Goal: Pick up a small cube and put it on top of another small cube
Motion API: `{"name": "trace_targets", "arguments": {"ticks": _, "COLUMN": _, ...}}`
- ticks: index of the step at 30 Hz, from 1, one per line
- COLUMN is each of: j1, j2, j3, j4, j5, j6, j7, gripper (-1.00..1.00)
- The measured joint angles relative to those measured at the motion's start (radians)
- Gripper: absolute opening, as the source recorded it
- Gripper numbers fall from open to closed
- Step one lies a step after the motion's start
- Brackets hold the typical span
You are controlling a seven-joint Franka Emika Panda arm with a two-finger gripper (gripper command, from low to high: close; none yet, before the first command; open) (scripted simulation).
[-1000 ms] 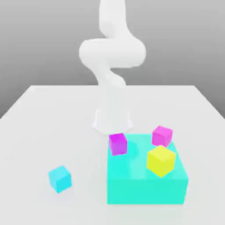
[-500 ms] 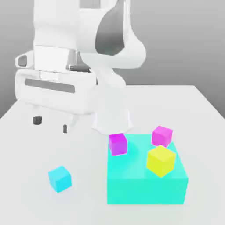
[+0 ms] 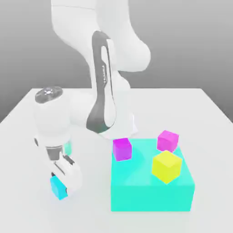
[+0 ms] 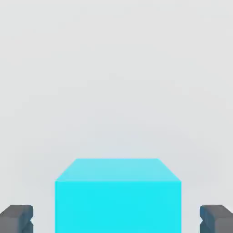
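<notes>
The small sky-blue cube (image 3: 56,188) rests on the white table at the exterior view's left, partly covered by my hand. My gripper (image 3: 62,184) has come down over it. In the hand view the cube (image 4: 118,195) sits between the two dark fingertips (image 4: 16,218), with a gap of table showing on each side, so the fingers stand open around it without touching. Two small magenta cubes (image 3: 122,149) (image 3: 168,140) sit on the far part of the large turquoise block (image 3: 152,193).
A yellow cube (image 3: 167,166) also sits on the turquoise block, nearer the front. My arm's base stands behind the block. White table (image 3: 200,113) stretches around on all sides.
My hand has swung down from high at the exterior view's left and lowered over the sky-blue cube. The cubes have not moved.
</notes>
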Motion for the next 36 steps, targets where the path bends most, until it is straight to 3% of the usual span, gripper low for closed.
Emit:
{"name": "trace_targets", "arguments": {"ticks": 6, "j1": 0.001, "j2": -0.025, "j3": -0.003, "j4": -0.005, "j5": -0.007, "j6": -0.019, "j7": 0.006, "gripper": -1.0}}
{"name": "trace_targets", "arguments": {"ticks": 17, "j1": 0.094, "j2": -0.411, "j3": 0.004, "j4": -0.082, "j5": -0.105, "j6": -0.328, "j7": -0.026, "gripper": -1.0}}
{"name": "trace_targets", "arguments": {"ticks": 31, "j1": 0.358, "j2": -0.919, "j3": 0.081, "j4": -0.194, "j5": -0.043, "j6": -0.725, "j7": -0.361, "gripper": -1.0}}
{"name": "trace_targets", "arguments": {"ticks": 33, "j1": 0.384, "j2": -0.939, "j3": 0.087, "j4": -0.213, "j5": -0.034, "j6": -0.726, "j7": -0.392, "gripper": -1.0}}
{"name": "trace_targets", "arguments": {"ticks": 36, "j1": 0.39, "j2": -0.869, "j3": 0.093, "j4": -0.247, "j5": -0.029, "j6": -0.622, "j7": -0.402, "gripper": -1.0}}
